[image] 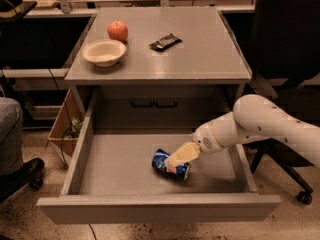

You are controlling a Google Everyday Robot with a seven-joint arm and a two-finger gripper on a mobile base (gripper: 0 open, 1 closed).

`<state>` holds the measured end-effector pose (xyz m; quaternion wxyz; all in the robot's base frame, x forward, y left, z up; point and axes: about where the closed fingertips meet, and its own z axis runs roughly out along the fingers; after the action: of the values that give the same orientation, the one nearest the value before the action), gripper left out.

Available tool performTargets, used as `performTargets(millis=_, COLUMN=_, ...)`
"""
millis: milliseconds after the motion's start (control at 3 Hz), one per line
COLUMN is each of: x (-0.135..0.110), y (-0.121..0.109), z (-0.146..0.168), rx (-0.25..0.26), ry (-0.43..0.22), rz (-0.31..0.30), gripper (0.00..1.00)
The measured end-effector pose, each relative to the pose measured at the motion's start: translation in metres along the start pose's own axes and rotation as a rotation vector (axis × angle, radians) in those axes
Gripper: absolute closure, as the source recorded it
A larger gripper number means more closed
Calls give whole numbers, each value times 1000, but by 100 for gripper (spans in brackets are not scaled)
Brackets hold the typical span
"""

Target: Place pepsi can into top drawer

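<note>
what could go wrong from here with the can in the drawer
1. The pepsi can lies on its side on the flat floor of the top drawer, with the gripper on it. Once let go, it might roll.
2. The arm reaches in over the drawer's right wall, so pulling back low could bump that wall or drag the can along.

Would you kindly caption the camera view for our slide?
Robot's hand at the pepsi can lying in the open top drawer.

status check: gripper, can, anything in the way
Gripper down in drawer, at the can. Can on its side on drawer floor. Apple, bowl, bar on top, out of path.
</note>
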<state>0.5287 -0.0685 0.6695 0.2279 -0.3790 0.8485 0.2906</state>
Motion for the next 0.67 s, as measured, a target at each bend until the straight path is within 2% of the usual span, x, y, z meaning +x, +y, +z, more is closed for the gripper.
performTargets(millis=333, x=-8, y=8, z=-41, rx=10, ry=-28, rz=-27, gripper=0)
performTargets(millis=667, x=-10, y=8, z=-96, rx=16, ry=-57, rz=-47, gripper=0)
